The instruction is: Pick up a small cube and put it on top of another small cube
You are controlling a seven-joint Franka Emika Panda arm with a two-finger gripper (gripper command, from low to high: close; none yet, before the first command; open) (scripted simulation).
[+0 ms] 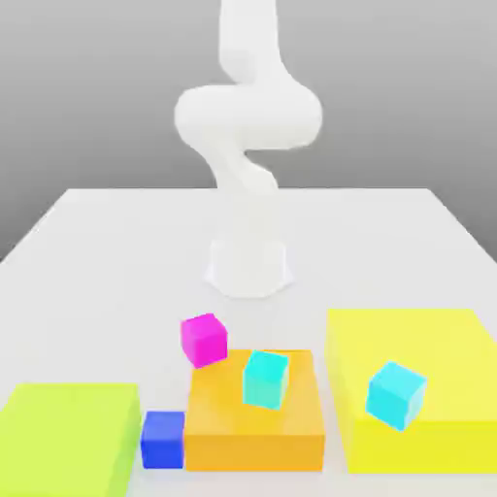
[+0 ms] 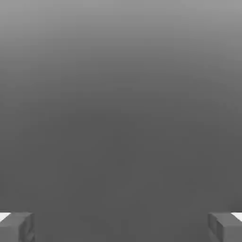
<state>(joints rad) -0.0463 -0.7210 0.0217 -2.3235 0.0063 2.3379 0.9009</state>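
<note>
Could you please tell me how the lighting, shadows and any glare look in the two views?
Exterior view: bright, even light, with the smooth white robot arm nearly washed out against the pale tabletop, no distinct cast shadows, and darker front faces on the flat orange block and flat yellow block; hand view: dim grey backdrop, lighter along one edge, no glare streaks.

I've got a lime block [image 1: 73, 427], orange block [image 1: 254, 422], big yellow block [image 1: 417, 354], turquoise cube [image 1: 265, 381] and magenta cube [image 1: 204, 340] around my desk [image 1: 126, 281].
</note>
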